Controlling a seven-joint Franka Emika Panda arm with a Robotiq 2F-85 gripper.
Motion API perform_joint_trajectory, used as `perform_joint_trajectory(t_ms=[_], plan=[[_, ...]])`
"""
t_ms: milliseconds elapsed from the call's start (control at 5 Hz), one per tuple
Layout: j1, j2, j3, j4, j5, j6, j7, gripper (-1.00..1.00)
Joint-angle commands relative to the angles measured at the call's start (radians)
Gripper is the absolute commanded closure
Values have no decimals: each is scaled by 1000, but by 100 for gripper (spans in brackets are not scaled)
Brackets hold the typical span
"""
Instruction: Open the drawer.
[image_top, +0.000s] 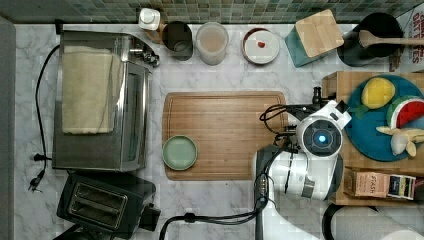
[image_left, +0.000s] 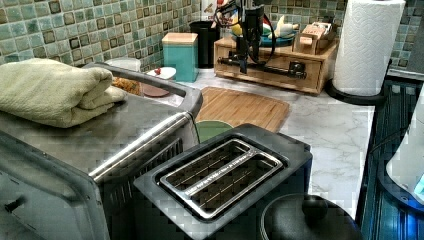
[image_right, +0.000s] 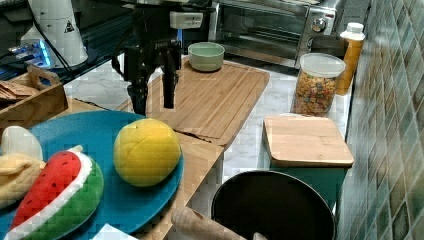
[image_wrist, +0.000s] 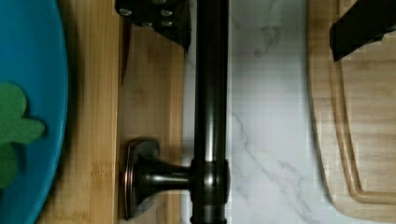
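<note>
The drawer (image_left: 274, 76) is the light-wood front of a low box by the tiled wall, and in the left view it looks shut. Its long black bar handle (image_left: 270, 69) runs across that front on two posts. My gripper (image_left: 245, 54) hangs straight down over the handle's left part in the left view. In the wrist view the handle (image_wrist: 211, 93) lies between my two black fingers, with one post right below. My gripper (image_wrist: 257, 23) is open and straddles the bar, one finger (image_wrist: 156, 18) on the drawer side. The right view shows the gripper (image_right: 153, 97) with its fingers apart.
A blue plate (image_top: 372, 137) of toy fruit sits on the drawer box. A grooved cutting board (image_top: 222, 135) with a green bowl (image_top: 179, 152) lies in front of the drawer. A paper towel roll (image_left: 367, 45), a toaster (image_top: 100, 202) and a toaster oven (image_top: 100, 100) stand around.
</note>
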Motion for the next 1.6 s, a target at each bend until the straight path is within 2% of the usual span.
perform_joint_trajectory(t_ms=[200, 600, 1000, 1200, 1400, 1600], plan=[[-69, 102, -18, 18, 45, 118, -56, -100], [-79, 164, -2, 73, 23, 79, -76, -100], [-23, 109, 7, 34, 20, 25, 58, -100], [-34, 166, 55, 102, 70, -57, 22, -100], [-38, 194, 74, 92, 93, 12, 23, -100], [-23, 178, 93, 79, 120, -8, 3, -100]])
